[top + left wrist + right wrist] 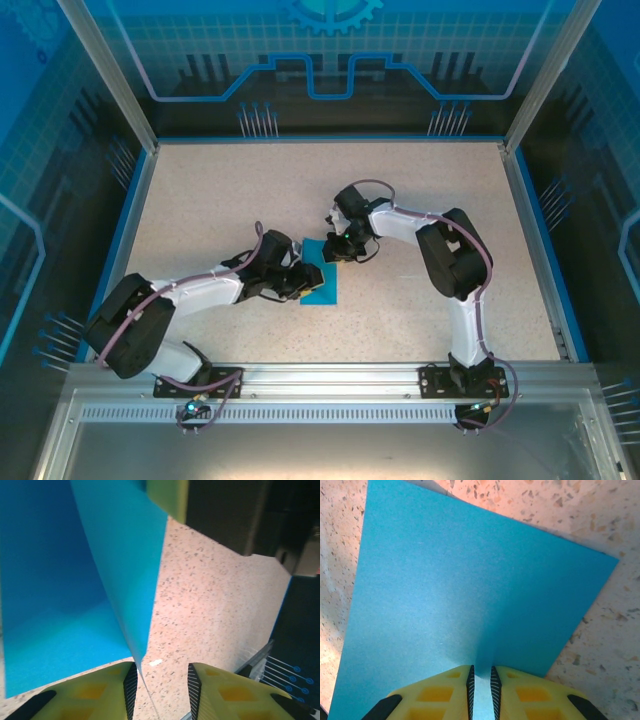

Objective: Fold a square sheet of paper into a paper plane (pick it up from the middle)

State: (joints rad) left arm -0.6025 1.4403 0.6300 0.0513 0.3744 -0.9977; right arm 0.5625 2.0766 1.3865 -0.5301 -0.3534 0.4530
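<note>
Lying on the table (220,200) between both arms, the sheet (325,290) is a small teal patch from above. The left wrist camera shows one side lifted steeply, its edge just beside a pad of the left gripper (161,680), whose jaws stand narrowly apart. The right gripper (482,680) is slightly open, low over the sheet.

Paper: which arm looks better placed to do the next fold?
Probably left: the left end effector, open, straddles the paper's raised edge, ready to close; the right end effector is slightly open over the paper.
</note>
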